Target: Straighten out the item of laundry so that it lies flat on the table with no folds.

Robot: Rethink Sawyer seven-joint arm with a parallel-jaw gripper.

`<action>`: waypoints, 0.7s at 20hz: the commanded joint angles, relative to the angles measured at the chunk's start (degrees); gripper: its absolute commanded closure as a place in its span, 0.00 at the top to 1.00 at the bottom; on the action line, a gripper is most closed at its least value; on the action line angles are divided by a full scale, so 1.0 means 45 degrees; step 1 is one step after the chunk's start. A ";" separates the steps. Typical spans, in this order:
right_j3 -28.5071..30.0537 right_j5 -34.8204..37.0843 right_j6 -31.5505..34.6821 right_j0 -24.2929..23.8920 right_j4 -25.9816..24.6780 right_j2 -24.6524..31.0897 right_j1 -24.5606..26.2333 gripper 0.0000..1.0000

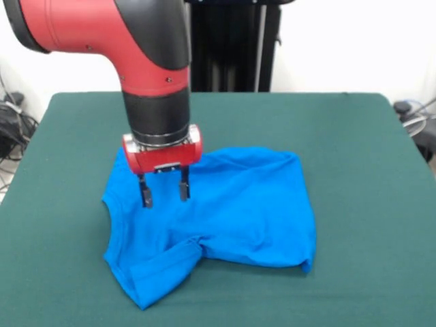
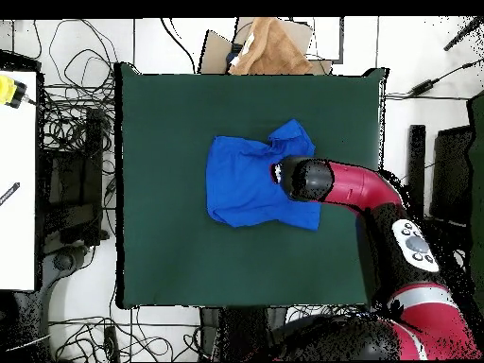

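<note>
Folded-under sleeve corner of the blue T-shirt sits nearest, shirt bunched mid-table, gripper hovering open and empty over its collar side; pinching both layers there would likely drag the fold along, not flatten it.

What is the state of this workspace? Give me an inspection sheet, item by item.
Surface: green table, bare apart from the shirt.
Job's things: blue T-shirt, rumpled, one sleeve folded toward the front edge; no print showing.
Clutter: nothing seen on the table.
Grippers: gripper open, fingers pointing down over the shirt's collar end; contact with the cloth cannot be told.
Cables: tangled cables on the floor beside the table.
Surroundings: brown cardboard beyond one table edge; white bench at the side.
</note>
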 commanded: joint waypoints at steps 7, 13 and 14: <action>0.0528 -0.2134 0.2322 0.0550 -0.0065 0.0141 0.1554 1.00; 0.0348 -0.2918 0.2334 0.0653 -0.0023 0.0107 0.2273 1.00; 0.0270 -0.3040 0.2265 0.0617 -0.0016 0.0146 0.2430 1.00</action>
